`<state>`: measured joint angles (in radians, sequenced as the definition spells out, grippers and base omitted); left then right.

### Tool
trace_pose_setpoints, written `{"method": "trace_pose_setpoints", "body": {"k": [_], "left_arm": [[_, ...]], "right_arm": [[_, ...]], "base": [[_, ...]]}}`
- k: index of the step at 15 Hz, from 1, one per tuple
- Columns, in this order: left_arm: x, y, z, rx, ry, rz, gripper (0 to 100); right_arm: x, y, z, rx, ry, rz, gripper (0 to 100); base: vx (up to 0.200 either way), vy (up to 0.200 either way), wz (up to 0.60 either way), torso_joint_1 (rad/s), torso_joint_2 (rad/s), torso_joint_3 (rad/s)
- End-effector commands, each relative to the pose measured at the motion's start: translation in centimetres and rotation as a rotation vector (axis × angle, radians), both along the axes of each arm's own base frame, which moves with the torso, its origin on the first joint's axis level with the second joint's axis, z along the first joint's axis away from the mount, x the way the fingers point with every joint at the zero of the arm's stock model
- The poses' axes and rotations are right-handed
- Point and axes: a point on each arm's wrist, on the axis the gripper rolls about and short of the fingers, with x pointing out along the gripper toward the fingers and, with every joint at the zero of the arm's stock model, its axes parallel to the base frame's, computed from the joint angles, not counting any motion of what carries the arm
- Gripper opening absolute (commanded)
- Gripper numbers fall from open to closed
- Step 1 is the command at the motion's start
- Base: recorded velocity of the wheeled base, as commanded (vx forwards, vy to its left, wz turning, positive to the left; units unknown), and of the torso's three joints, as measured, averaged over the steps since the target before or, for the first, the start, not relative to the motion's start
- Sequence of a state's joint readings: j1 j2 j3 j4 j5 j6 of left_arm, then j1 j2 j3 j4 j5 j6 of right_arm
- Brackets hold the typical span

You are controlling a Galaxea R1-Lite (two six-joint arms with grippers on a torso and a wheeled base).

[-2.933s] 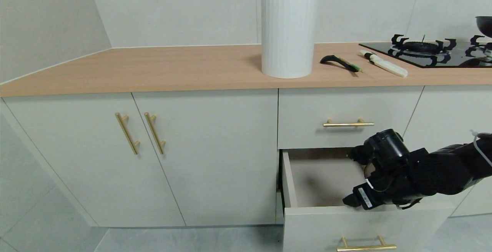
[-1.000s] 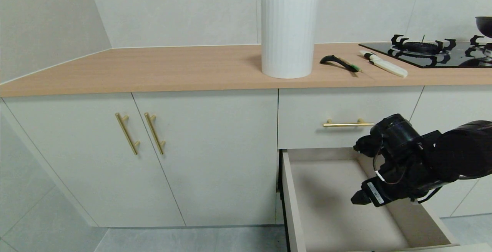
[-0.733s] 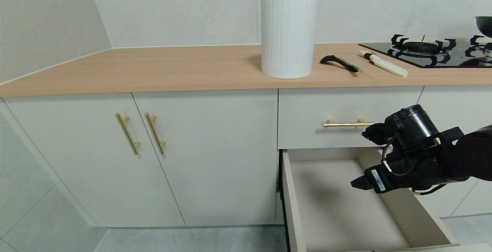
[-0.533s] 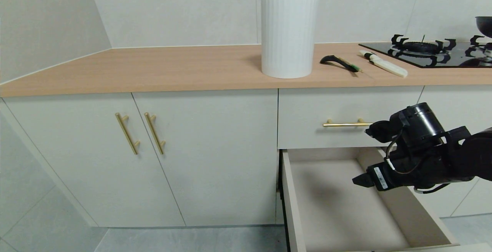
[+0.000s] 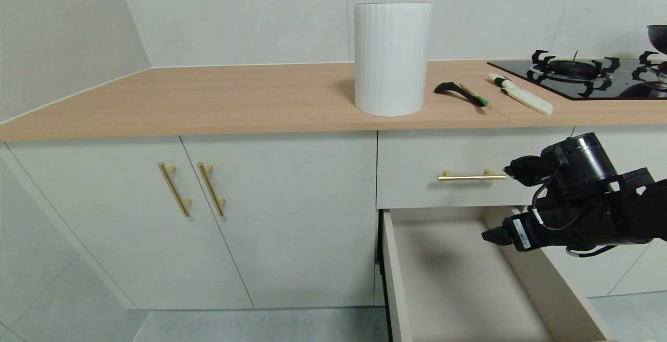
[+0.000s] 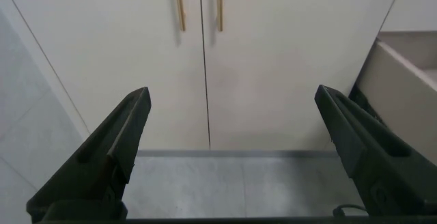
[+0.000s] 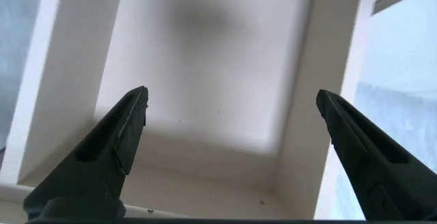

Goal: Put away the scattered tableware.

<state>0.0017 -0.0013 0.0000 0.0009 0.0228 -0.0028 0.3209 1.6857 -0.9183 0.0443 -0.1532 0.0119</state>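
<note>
Right fingers stand spread wide with nothing between them. My right gripper hangs above the pulled-out drawer, toward its right wall, and points down at its pale floor. Just left of that gripper's upper fingertip is the gold handle of the shut drawer above the open one.

Left fingers are spread just as wide and grip nothing. My left gripper sits low, facing the two cabinet doors beside the drawer, with grey floor tiles beneath it.

Farther out and higher, the tableware lies on the wooden counter, well apart from both grippers. A black spoon lies just right of a tall white ribbed canister. A white knife lies near the spoon, between it and the black stove. Spoon and knife do not touch. Both lie flat, slanted across the counter, roughly above the drawer.
</note>
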Motion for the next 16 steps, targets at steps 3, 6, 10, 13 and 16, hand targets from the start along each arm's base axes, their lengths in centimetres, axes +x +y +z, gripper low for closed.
{"method": "trace_pose_setpoints", "body": {"k": [3,6,10,13,16], "left_arm": [[0.01,0.00,0.03,0.000,-0.001,0.000,100],[0.01,0.00,0.03,0.000,-0.001,0.000,100],[0.01,0.00,0.03,0.000,-0.001,0.000,100],[0.01,0.00,0.03,0.000,-0.001,0.000,100],[0.01,0.00,0.03,0.000,-0.001,0.000,100]], "right_arm": [[-0.09,-0.22,0.32,0.003,-0.012,-0.008,100],[-0.04,-0.21,0.46,0.006,-0.022,-0.008,100],[-0.13,-0.24,0.55,0.007,-0.025,-0.008,100],[-0.09,-0.27,0.51,0.007,-0.024,-0.009,100],[0.05,-0.23,0.60,0.011,-0.037,-0.012,100]], "base": [[0.000,0.000,0.00,0.168,-0.54,-0.300],[0.000,0.000,0.00,0.175,-0.47,-0.286],[0.000,0.000,0.00,0.191,-0.47,-0.281],[0.000,0.000,0.00,0.199,-0.49,-0.274],[0.000,0.000,0.00,0.221,-0.50,-0.279]]}}
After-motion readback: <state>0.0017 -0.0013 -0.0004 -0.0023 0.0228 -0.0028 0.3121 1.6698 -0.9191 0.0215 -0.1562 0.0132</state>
